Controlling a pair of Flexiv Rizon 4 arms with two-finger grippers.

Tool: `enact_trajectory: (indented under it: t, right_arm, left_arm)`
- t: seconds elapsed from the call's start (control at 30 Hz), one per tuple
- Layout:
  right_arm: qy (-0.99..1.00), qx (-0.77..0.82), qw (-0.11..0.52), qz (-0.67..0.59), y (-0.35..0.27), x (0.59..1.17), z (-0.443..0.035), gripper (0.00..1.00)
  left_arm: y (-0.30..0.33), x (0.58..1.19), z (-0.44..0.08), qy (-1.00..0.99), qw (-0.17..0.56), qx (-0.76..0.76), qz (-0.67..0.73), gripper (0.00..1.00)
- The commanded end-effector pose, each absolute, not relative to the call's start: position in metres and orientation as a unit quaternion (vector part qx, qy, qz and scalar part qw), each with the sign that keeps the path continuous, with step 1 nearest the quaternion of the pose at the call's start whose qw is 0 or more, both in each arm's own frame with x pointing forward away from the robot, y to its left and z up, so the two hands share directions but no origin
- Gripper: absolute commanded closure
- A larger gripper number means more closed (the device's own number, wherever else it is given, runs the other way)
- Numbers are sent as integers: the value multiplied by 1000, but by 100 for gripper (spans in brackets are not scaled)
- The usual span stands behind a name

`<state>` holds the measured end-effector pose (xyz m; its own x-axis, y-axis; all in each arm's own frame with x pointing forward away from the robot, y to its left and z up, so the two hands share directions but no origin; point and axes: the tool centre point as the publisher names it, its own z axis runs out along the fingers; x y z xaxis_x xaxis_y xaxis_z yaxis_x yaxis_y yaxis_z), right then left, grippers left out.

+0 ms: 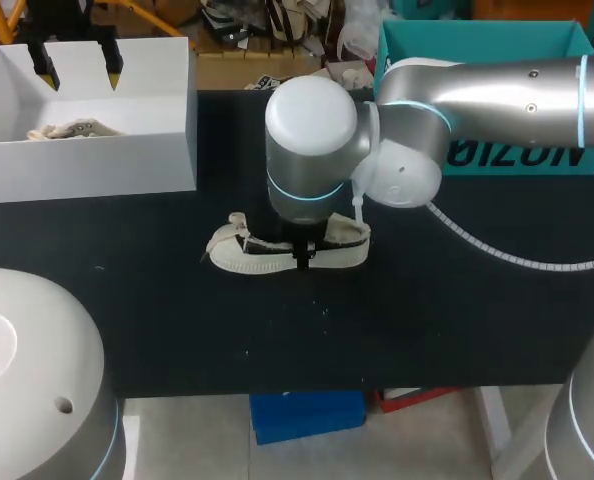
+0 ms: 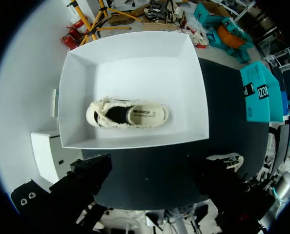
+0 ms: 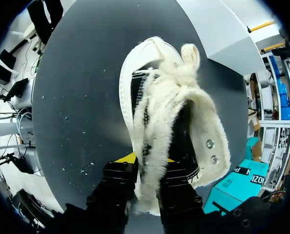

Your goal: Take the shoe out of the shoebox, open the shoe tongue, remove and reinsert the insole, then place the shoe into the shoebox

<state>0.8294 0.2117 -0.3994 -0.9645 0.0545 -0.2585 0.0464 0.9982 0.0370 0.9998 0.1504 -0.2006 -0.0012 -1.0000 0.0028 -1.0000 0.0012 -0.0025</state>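
Clearly the first step is done: one shoe [image 1: 245, 256] lies on its sole on the black table [image 1: 427, 320], out of the shoebox [image 1: 97, 165] and directly under the right gripper [image 1: 302, 250]. By my reading, the step in hand is opening the tongue. In the right wrist view the right gripper [image 3: 147, 163] is clenched on the shoe [image 3: 174, 97] near its middle, and a fleecy strip runs between its two fingers and touches both. Whether that strip is the tongue or the edge of the collar, I cannot tell. The toe and the knotted laces point away, ahead of the fingers.

Taking out the insole, putting it back and returning the shoe to the shoebox are all left to do. No loose insole shows anywhere near either gripper. The inside of the shoe looks dark, so I cannot tell whether an insole sits in it.

The shoe is a low canvas one, black and cream with a thick pale sole, shaggy fleece lining and two small metal eyelets on its side wall.

The left gripper [image 2: 155, 168] hangs above the shoebox [image 2: 135, 139] with its fingers spread wide and nothing between them. Below it a second shoe [image 2: 128, 115] lies in the shoebox, with a pale insole showing inside.
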Motion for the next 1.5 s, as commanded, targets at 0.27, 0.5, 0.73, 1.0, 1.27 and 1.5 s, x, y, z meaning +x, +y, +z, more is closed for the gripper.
enact_trajectory:
  t: [0.27,0.5,0.73,1.0,1.27,1.5]
  right_arm:
    - [989,36,142,12,180,821,-340,0]
    - [993,-18,110,39,162,820,-309,0]
    - [990,-85,79,82,135,826,-294,0]
    - [984,-105,65,132,124,828,-289,0]
    - [984,-105,65,132,124,828,-289,0]
    - [984,-105,65,132,124,828,-289,0]
  left_arm:
    - [150,1000,-200,-707,0,707,1,0]
    - [150,1000,-200,-707,0,707,1,0]
    - [150,1000,-200,-707,0,707,1,0]
    - [150,1000,-200,-707,0,707,1,0]
    - [150,1000,-200,-707,0,707,1,0]
    - [150,1000,-200,-707,0,707,1,0]
